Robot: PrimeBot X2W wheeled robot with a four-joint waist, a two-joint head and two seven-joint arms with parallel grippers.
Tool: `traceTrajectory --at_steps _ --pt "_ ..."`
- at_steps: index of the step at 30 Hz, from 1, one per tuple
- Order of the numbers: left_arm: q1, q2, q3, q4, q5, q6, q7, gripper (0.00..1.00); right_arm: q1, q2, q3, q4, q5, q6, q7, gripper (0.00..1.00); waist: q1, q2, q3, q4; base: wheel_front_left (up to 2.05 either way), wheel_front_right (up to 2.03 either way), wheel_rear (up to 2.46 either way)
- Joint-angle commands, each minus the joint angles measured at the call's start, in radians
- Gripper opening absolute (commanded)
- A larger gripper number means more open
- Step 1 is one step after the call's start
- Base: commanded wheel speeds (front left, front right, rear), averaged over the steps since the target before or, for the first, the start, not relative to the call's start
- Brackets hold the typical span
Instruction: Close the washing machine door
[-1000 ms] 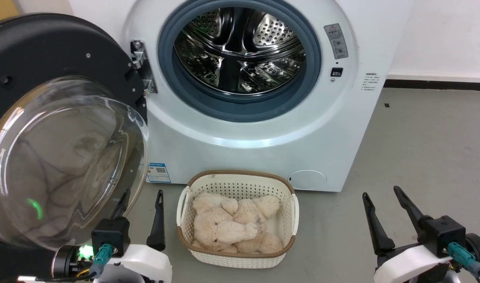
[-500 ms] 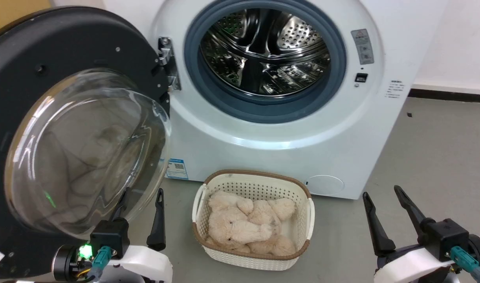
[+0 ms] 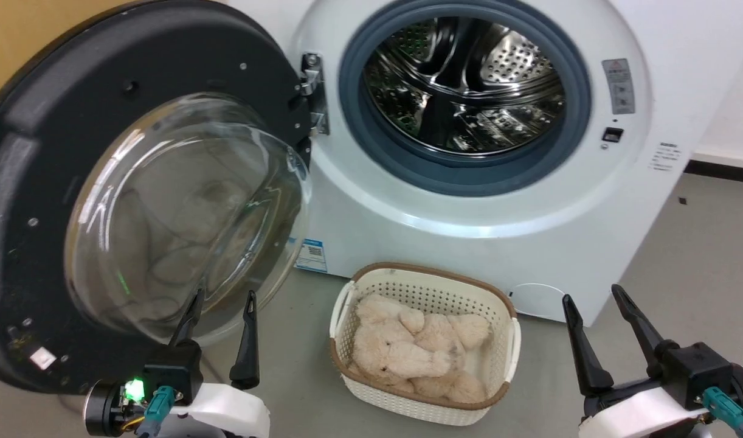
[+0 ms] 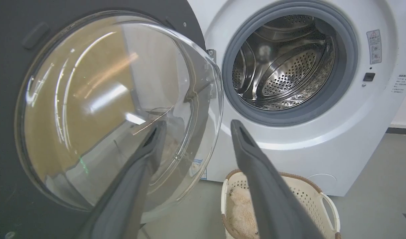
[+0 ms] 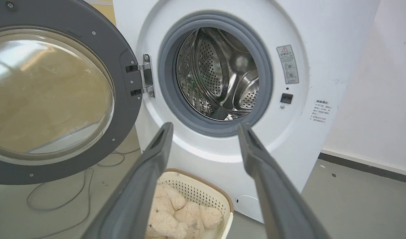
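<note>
Starting at the lower left of the head view, the left gripper (image 3: 224, 296) has its two dark fingers (image 3: 247, 347) spread apart with nothing between them. The tips point up at the bottom edge of the glass bowl (image 3: 183, 213). In the left wrist view, one finger overlaps the bulging glass and the other shows against the white machine front. Whether that finger touches the glass, I cannot tell.

Over at the lower right, the right gripper (image 3: 591, 293) is spread wide too and empty, hovering above the grey floor (image 3: 681, 255), well apart from everything.

Moving outward, the washing machine door (image 3: 165, 55) stands swung wide open across the left half of the head view. Its black rim and clear bowl face us, and it hangs on the metal hinge (image 3: 311, 91) at its right edge. Beside it, the washing machine (image 3: 469, 243) takes the upper centre and right, its steel drum (image 3: 469, 79) open to view inside the grey-blue gasket (image 3: 469, 176).

Low on the white front, a blue label sticker (image 3: 311, 255) peeks out just beside the glass, and a small round flap (image 3: 532, 298) sits further right. On the floor at bottom centre, between the two grippers, a white basket (image 3: 432, 289) holds beige plush (image 3: 408, 353). In the right wrist view, a thin cable (image 5: 73, 199) lies on the floor below the door.
</note>
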Motion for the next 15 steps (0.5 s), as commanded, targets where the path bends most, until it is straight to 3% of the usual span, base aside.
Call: traceTrajectory --at_steps 1,15 --pt "0.014 0.0 -0.002 -0.004 -0.007 0.005 -0.011 1.0 0.012 0.001 0.003 -0.008 0.013 0.0 -0.01 1.0 0.0 0.0 -0.002 0.017 0.0 0.0 0.0" --pt "0.029 0.0 0.004 -0.029 -0.019 0.02 -0.04 1.0 -0.008 0.001 0.038 -0.003 0.017 0.0 -0.039 1.0 0.0 0.0 0.007 0.085 0.0 0.0 0.0"
